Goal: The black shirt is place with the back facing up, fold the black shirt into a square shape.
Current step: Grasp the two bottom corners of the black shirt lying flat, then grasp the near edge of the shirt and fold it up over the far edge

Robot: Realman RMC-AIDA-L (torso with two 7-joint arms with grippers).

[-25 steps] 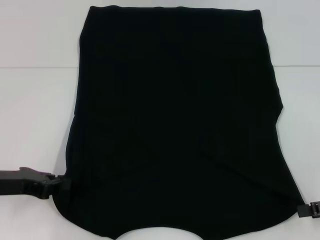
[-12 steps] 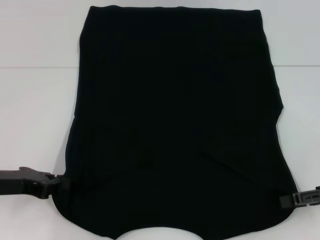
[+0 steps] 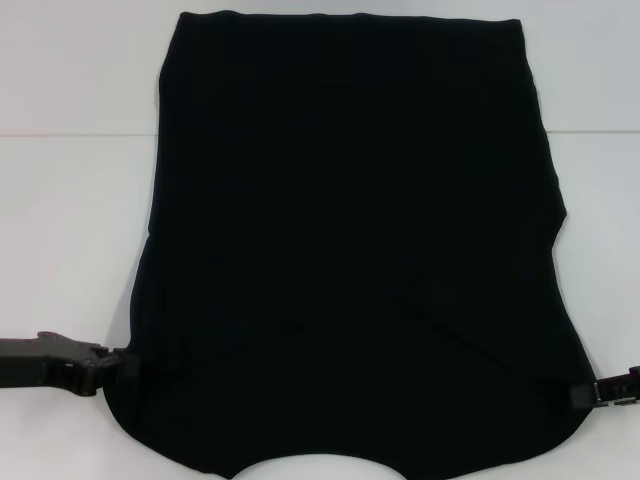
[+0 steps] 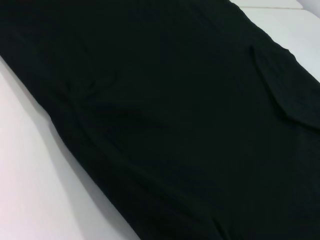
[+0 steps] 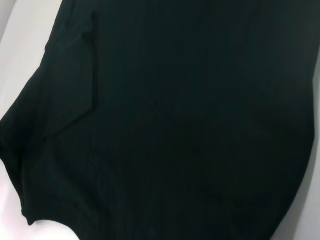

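Observation:
The black shirt (image 3: 350, 250) lies flat on the white table (image 3: 70, 220), both sides folded in so it forms a tall panel. Its curved neckline (image 3: 310, 460) is at the near edge. My left gripper (image 3: 113, 366) reaches in from the left and meets the shirt's near left corner. My right gripper (image 3: 583, 395) comes in from the right and overlaps the near right corner. The left wrist view is filled by the shirt (image 4: 165, 120), with a folded flap (image 4: 285, 85) on it. In the right wrist view the shirt (image 5: 180, 120) also fills most of the picture.
Bare white table surrounds the shirt on the left, right and far sides. A seam line (image 3: 70, 134) crosses the tabletop toward the back.
My right gripper has slid inward and slightly away from me, from beyond the shirt's near right corner onto its edge. The left gripper has hardly moved.

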